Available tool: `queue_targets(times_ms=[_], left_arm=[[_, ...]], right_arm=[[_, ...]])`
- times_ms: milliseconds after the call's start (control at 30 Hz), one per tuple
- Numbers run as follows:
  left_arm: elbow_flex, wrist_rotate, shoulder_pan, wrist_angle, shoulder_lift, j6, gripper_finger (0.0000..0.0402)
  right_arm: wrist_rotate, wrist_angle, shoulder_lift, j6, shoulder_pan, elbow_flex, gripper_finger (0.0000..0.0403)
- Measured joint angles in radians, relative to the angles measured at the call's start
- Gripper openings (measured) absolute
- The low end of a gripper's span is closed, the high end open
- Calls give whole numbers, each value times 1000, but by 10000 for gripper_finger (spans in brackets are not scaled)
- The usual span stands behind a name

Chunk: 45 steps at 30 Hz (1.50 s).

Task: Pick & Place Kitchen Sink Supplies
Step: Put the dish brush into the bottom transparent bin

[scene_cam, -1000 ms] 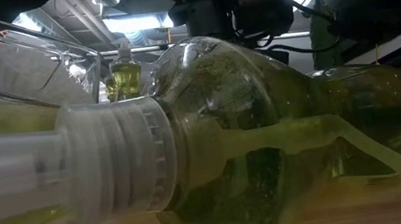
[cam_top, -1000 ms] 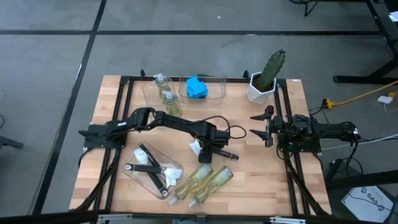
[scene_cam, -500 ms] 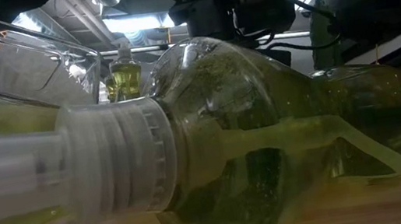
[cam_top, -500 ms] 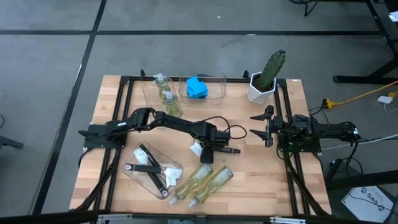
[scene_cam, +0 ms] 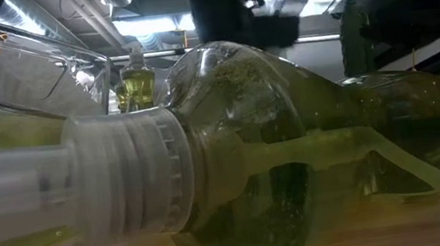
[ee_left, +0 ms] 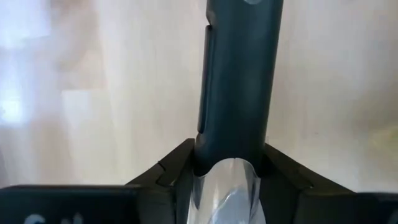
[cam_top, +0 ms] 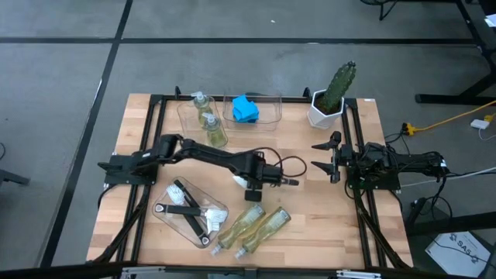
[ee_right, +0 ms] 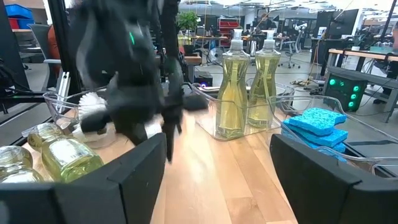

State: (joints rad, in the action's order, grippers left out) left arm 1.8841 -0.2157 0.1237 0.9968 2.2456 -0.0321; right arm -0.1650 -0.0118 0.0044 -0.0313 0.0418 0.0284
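In the high view my left gripper (cam_top: 258,178) is over the table's middle, shut on a dish brush (cam_top: 271,181); its white head (cam_top: 243,182) points left and its black handle (cam_top: 288,183) points right. Two soap bottles (cam_top: 252,225) lie on their sides near the front edge and fill the low view (scene_cam: 279,175). Two more bottles (cam_top: 208,122) stand in a clear far bin. Blue sponges (cam_top: 246,108) lie in the bin beside it. More brushes (cam_top: 188,211) lie in the near-left bin. My right gripper (cam_top: 320,157) waits open at the right, touching nothing. My left gripper pinches the brush between its two fingers (ee_left: 171,180) at the clear neck (ee_left: 224,183), where the black handle (ee_left: 239,81) begins, close to the white head. The fingers come from above and lie across the handle. The brush sits roughly level and appears lifted off the table.
A cactus in a white pot (cam_top: 332,94) stands at the far right corner. The clear bins (cam_top: 267,116) line the far edge and the near left. Bare wood lies between the two grippers and along the right near side (cam_top: 333,225).
My left gripper has risen with the brush and drawn a little toward the far edge. The brush has come up off the table. Its handle, which slanted toward the near right, now points straight right.
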Motion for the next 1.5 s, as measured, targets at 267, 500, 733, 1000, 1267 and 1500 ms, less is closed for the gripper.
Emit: queue_targets(times_ms=[267,500,733,1000,1267,1500], left_arm=[[0,-59,43,132,-119,-21,130],[2,-89,114,293,-291,-108,129],[4,-55,233,542,-484,-250,129],[-78,6,443,571,-579,-466,129],[-283,239,614,574,-565,-692,129],[-322,269,689,573,-563,-756,129]], right_arm=[[0,0,0,0,0,0,284],[0,0,0,0,0,0,284],[0,0,0,0,0,0,284],[0,0,0,0,0,0,284],[0,0,0,0,0,0,284],[0,0,0,0,0,0,284]])
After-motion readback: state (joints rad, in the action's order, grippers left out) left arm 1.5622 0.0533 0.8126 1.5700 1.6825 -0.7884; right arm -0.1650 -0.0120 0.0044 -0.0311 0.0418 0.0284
